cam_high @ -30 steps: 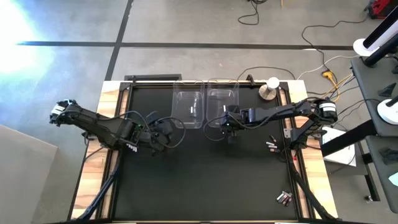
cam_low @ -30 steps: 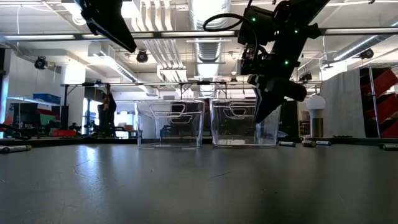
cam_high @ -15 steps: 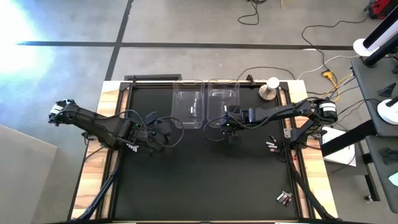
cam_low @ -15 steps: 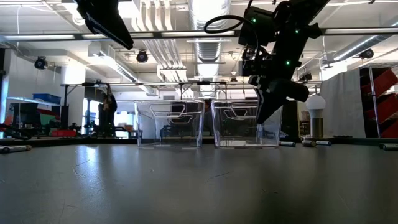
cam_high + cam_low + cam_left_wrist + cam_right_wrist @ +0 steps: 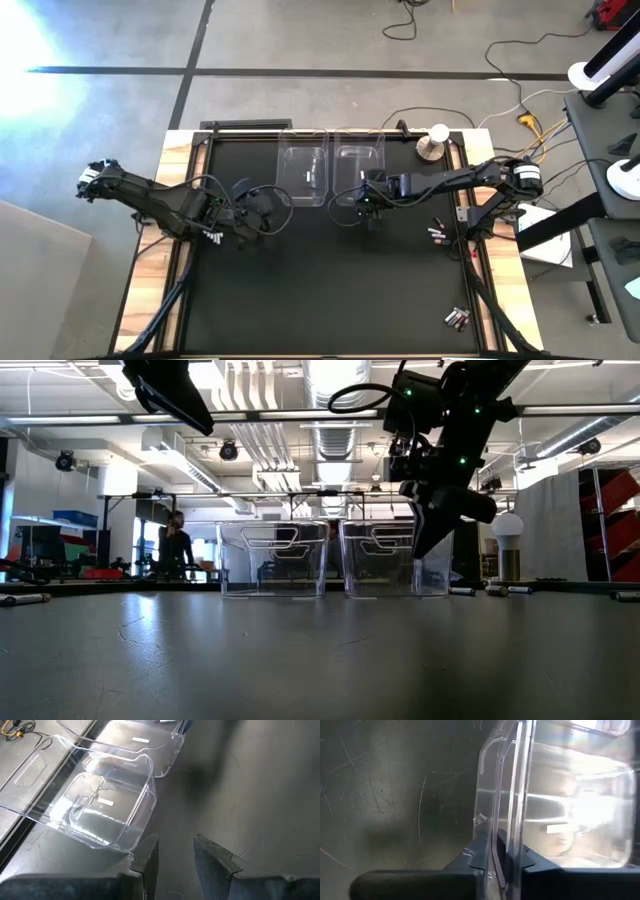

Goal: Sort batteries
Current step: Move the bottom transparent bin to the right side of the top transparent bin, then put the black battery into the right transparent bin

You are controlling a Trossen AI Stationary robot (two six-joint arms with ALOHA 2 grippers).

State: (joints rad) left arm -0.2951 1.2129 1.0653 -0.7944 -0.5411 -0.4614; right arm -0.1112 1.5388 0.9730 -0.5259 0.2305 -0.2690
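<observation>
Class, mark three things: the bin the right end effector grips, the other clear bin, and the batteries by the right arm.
Gripped bin (image 5: pixel 357 160), high view, bare floor.
Other bin (image 5: pixel 303 172), high view, floor.
Batteries (image 5: pixel 437 233), high view, cluster's middle.

1. It was an industrial lab or workshop: bare ceiling ducts (image 5: pixel 335 385) and pipes ran overhead.
2. A grey concrete floor (image 5: pixel 300 40) (marked with dark tape) carried loose cables (image 5: pixel 520 100).
3. Racks and equipment stood behind the black surface (image 5: pixel 320 660).
</observation>
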